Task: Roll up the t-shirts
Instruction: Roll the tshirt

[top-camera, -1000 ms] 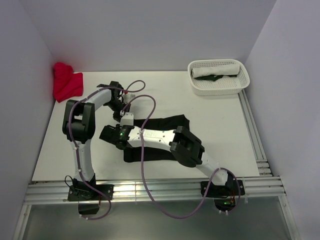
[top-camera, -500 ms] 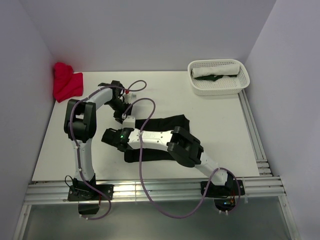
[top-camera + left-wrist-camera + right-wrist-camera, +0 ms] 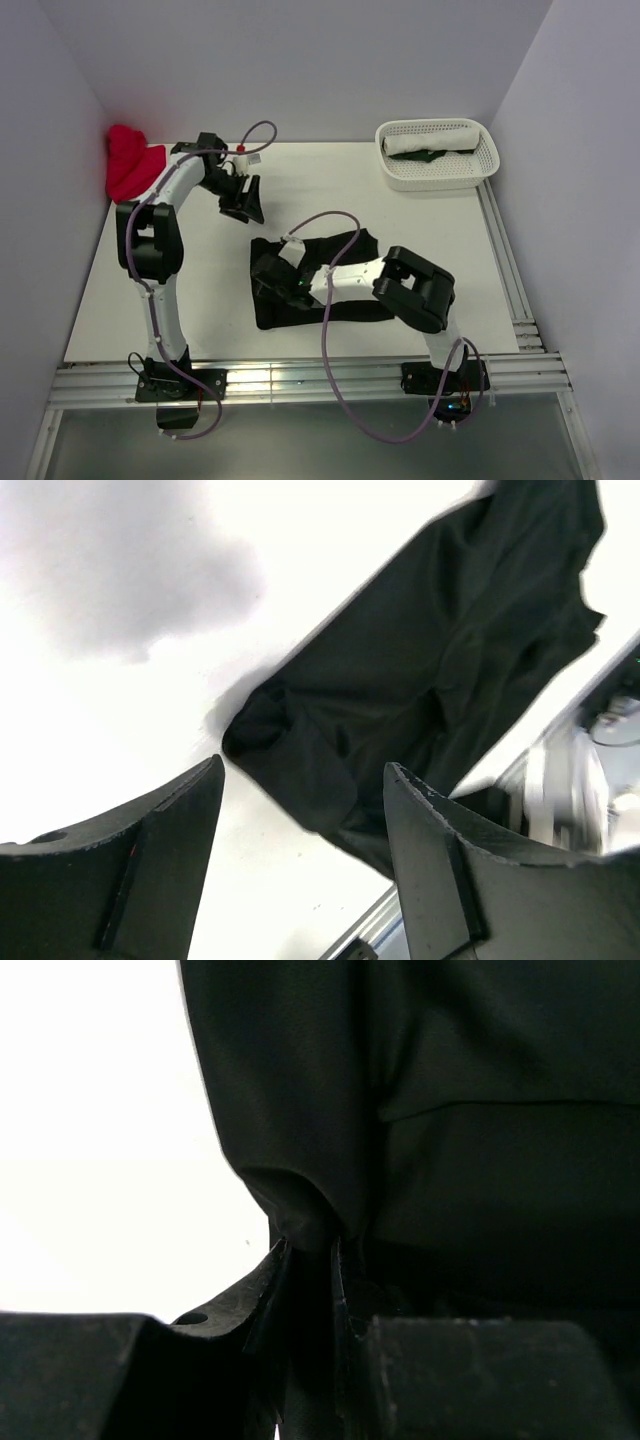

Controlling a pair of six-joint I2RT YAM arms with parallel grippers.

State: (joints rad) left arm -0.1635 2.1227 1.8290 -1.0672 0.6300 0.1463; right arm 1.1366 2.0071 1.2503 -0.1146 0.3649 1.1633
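- White desk (image 3: 210,300) inside pale lavender walls carries everything.
- Black t-shirt (image 3: 340,245) lies folded into a band near the middle of the desk, towards the front edge, much where it lay a second ago.
- Left pincer (image 3: 243,200) was down at the shirt's back-left corner a second ago, jaws together. It has since let go and pulled up and back. It now hangs over bare desk, well apart from the shirt, with its jaws spread wide and nothing between them.
- Its wrist view looks down between the two dark fingers (image 3: 150,850) at the shirt's bunched end (image 3: 440,650).
- Right pincer (image 3: 264,288) has shifted as well. Its arm lay stretched across the shirt earlier; now the elbow is folded at the right and the pincer sits at the shirt's left edge.
- In the right wrist view the jaws are nearly together, clamped on a rounded fold of the black cloth (image 3: 480,1110).
- Red t-shirt (image 3: 130,165) stays heaped in the back-left corner.
- White basket (image 3: 430,180) at the back right holds a rolled white t-shirt (image 3: 435,138) and a dark green one (image 3: 425,156), as before.
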